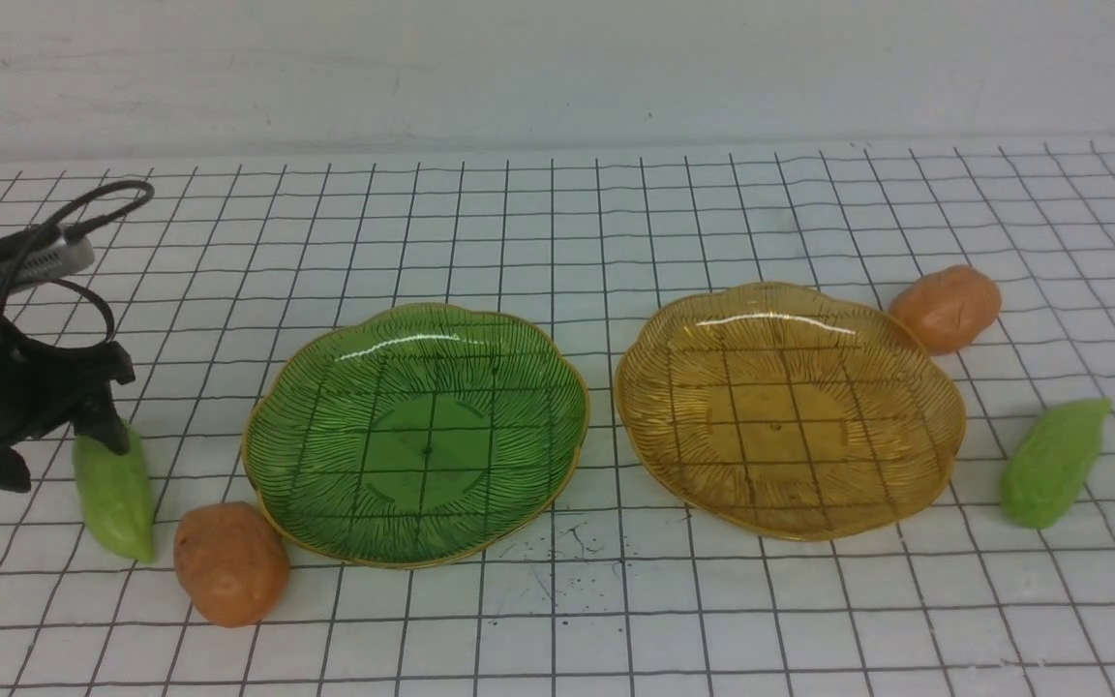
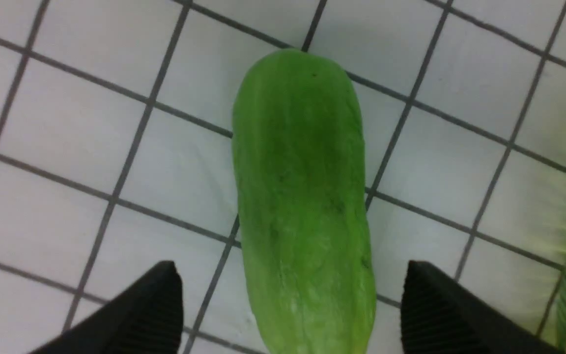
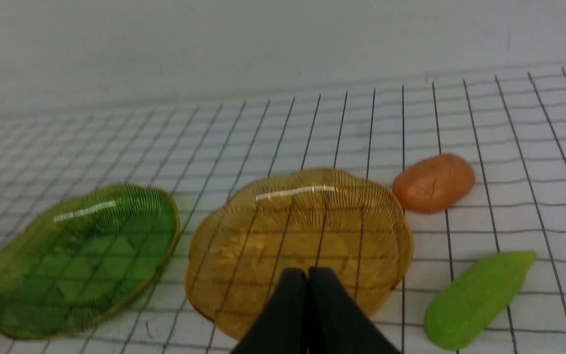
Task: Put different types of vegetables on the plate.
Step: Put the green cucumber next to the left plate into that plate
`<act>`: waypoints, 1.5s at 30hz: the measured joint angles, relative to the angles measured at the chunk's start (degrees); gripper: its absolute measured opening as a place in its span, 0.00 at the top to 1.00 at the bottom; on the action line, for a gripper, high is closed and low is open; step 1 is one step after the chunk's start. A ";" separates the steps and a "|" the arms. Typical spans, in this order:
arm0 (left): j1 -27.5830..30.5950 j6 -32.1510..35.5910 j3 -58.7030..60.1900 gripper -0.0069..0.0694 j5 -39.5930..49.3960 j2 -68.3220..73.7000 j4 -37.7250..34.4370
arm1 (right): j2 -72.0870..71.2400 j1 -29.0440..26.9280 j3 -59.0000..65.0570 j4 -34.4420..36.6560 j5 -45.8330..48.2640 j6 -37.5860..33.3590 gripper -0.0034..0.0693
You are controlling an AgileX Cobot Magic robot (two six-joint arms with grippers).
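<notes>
**Left pincer spread over a cucumber toy; both plates bare**

The left gripper (image 2: 293,314) is held low over the gridded table (image 1: 557,223) at the robot's left. Its two black ribbed fingers (image 2: 135,314) are set wide apart, one on either side of the left cucumber toy (image 2: 302,196). White table is seen between each finger and the toy in the left wrist view, so nothing is clamped. The toy lies flat on the grid, just left of the green plate (image 1: 262,426). In the front view one fingertip overlaps the toy's far end.

The left potato toy (image 1: 230,563) is found just beside that cucumber, by the near-left rim of the green plate.

The right gripper (image 3: 307,305) is seen with its fingers pressed together, and nothing is held between them. It hangs high above the table, outside the front view.

The right potato toy (image 1: 945,308) rests against the amber plate's far-right rim. The right cucumber toy (image 1: 1053,463) lies near that plate's right side, apart from it. No vegetable has been placed on either plate.
</notes>
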 joint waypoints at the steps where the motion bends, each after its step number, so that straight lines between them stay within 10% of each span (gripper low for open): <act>1: 0.00 0.05 0.00 0.16 -0.86 0.91 -0.14 | 1.14 0.00 -0.65 0.15 0.99 -0.85 0.97; 10: 0.00 0.38 -0.12 0.16 -4.44 6.27 -2.50 | 3.25 0.00 -1.47 5.60 2.09 -4.04 0.97; 15: 0.00 0.43 -0.52 0.37 -3.73 6.46 -2.69 | 4.55 0.00 -1.51 4.76 2.13 -3.37 0.97; 27: -0.99 10.15 -18.50 0.42 17.55 5.69 -15.53 | 28.51 0.00 -10.61 -0.26 14.90 -0.87 0.97; 35: -13.64 25.27 -27.14 0.42 22.11 3.94 -24.07 | 44.88 -4.78 -19.32 -3.23 17.42 0.57 0.97; 45: -25.58 24.97 -27.22 0.42 15.78 8.26 -16.84 | 53.75 -19.55 -20.57 -5.08 16.37 7.43 0.97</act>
